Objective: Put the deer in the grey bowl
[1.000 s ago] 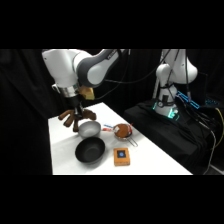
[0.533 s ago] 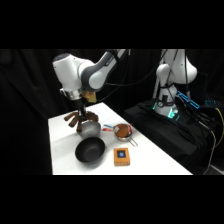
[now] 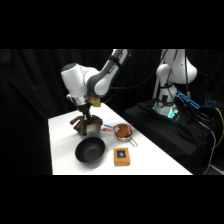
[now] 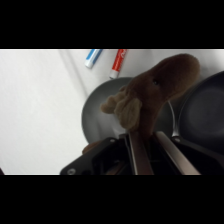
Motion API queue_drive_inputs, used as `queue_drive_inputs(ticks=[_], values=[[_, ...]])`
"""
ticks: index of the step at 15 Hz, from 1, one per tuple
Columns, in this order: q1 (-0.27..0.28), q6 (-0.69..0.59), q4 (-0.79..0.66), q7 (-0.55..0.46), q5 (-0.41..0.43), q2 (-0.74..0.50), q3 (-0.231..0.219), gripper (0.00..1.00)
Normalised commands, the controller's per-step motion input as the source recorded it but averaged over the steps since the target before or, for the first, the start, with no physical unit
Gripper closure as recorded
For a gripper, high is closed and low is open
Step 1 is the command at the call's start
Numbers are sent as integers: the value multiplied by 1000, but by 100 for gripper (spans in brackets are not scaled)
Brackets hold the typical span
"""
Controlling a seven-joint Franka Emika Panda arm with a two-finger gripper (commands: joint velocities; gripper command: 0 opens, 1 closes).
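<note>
Wrist view: deer (image 4: 160, 90) over grey bowl (image 4: 97, 112)

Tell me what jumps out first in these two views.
The brown deer clamped between the gripper fingers fills the wrist view, hanging right over the grey bowl. In the side view the white arm comes down at the table's far left end, with the black bowl just in front of it and an orange-brown card to that bowl's right.

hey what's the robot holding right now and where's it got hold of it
The tool is shut on the deer, gripping it at the neck, with the head hanging out over the grey bowl.
</note>
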Motion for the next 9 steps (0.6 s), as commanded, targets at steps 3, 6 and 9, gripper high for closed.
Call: queue_drive_inputs(ticks=[3, 6, 9], values=[[-34, 174, -153, -198, 149, -63, -7, 91], [-33, 128, -87, -202, 137, -42, -15, 53], [-40, 72, -29, -223, 140, -45, -16, 28]])
